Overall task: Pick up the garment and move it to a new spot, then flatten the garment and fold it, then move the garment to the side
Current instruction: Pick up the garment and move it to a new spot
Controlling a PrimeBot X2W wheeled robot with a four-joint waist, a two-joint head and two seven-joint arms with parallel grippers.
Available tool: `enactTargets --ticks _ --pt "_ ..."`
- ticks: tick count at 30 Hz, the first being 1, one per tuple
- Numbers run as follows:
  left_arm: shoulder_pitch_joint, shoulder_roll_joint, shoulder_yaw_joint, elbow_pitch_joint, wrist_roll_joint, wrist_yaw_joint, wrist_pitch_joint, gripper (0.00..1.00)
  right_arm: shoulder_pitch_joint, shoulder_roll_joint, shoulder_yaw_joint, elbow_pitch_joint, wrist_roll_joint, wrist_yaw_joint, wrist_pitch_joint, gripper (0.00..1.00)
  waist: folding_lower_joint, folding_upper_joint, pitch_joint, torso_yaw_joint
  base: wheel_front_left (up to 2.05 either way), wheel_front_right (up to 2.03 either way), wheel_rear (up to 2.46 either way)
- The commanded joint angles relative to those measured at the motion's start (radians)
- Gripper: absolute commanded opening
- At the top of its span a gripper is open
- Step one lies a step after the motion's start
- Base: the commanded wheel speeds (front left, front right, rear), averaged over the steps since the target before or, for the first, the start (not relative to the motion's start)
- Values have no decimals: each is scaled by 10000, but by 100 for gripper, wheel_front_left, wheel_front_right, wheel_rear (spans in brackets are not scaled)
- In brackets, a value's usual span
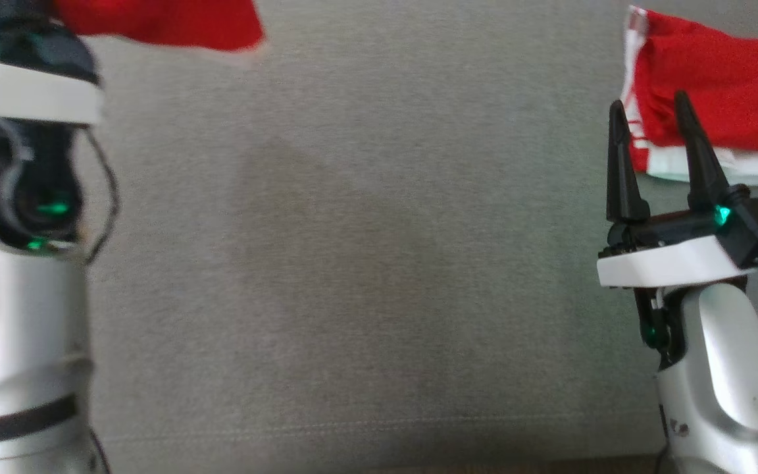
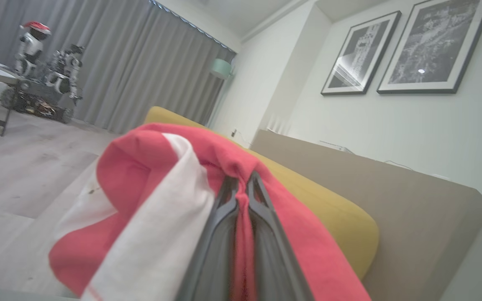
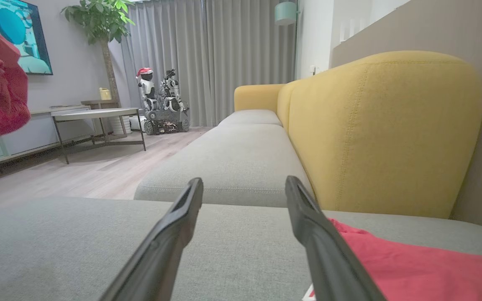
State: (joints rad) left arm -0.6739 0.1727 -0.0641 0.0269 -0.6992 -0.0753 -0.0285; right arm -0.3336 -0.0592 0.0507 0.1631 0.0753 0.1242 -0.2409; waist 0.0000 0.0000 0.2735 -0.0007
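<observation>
Now left pincer [image 2: 244, 180] clamped together on fold of red garment [image 2: 149, 167] with white band, held up above grey sofa seat [image 1: 366, 230], beside yellow backrest [image 2: 333, 213]. Right pincer [image 1: 649, 102] stands with fingers wide apart, empty, low over seat. Second red cloth [image 1: 721, 85] with white edge lies on seat just beyond its fingertips.

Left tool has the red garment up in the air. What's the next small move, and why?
Probably bring the left tool over the bare grey seat cushion and lower the red-and-white garment there. It is shut on the cloth, which hangs bunched, and the right tool stands open beside another red garment, free to help flatten.
</observation>
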Motion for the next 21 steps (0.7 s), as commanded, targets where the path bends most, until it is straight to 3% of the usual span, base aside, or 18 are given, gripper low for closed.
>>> enactTargets --ticks 1,10,21 --pt "-162 168 55 -470 65 82 90 0 -387 88 247 -369 117 65 -130 100 0 0 174 -367 0 0 0" --pt "17 -857 -1504 356 558 230 -198 0 -610 89 437 -446 369 65 -192 100 0 0 480 -1219 0 0 0" --pt "-376 -1219 -3582 3517 -86 1187 -1839 0 -756 89 780 -630 648 65 -206 100 0 0 766 -2181 0 0 0"
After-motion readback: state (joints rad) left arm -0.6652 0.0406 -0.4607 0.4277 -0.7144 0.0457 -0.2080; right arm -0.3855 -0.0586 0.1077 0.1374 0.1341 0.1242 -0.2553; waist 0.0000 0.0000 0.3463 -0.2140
